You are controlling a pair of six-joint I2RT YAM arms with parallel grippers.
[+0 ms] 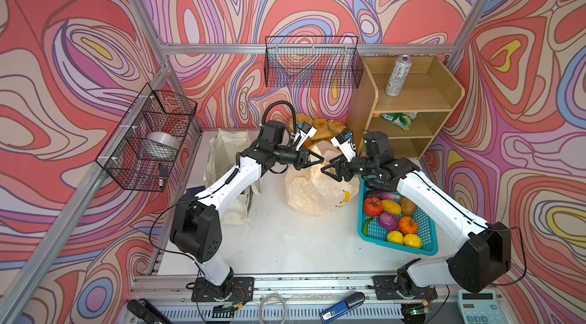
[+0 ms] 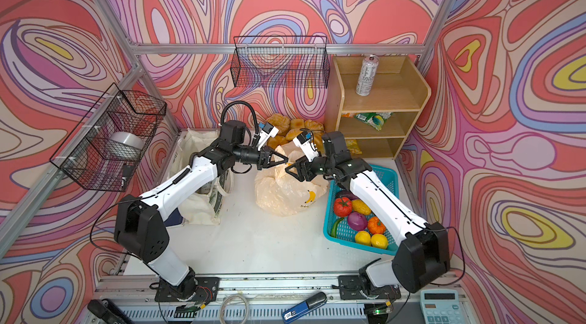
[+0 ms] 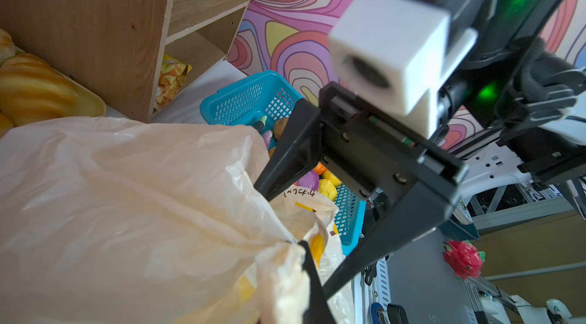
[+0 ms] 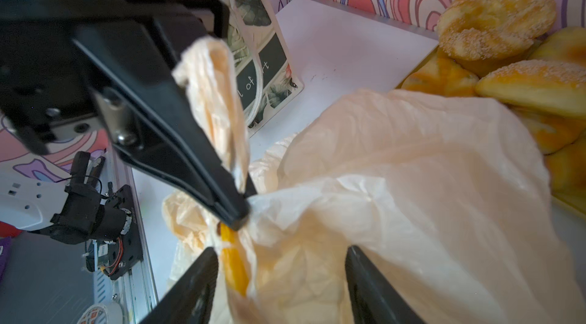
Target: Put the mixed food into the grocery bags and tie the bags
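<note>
Task partly done. The plastic bag (image 1: 312, 192) bulges, with a yellow banana printed on the film, but its neck appears unknotted. The drink can (image 1: 399, 75) and snack packet (image 1: 400, 120) sit on the shelf (image 1: 412, 105) beyond the right gripper (image 1: 326, 168). The lemons (image 1: 403, 239) lie in the teal basket (image 1: 428, 251) beneath that arm. The cloth tote (image 1: 222, 151) stands behind the left gripper (image 4: 236, 211); its contents are not visible.

The left gripper is clamped on a gathered strip of the bag's mouth. The right gripper stands open, almost tip to tip with it, its jaws straddling the adjoining film without gripping it.
</note>
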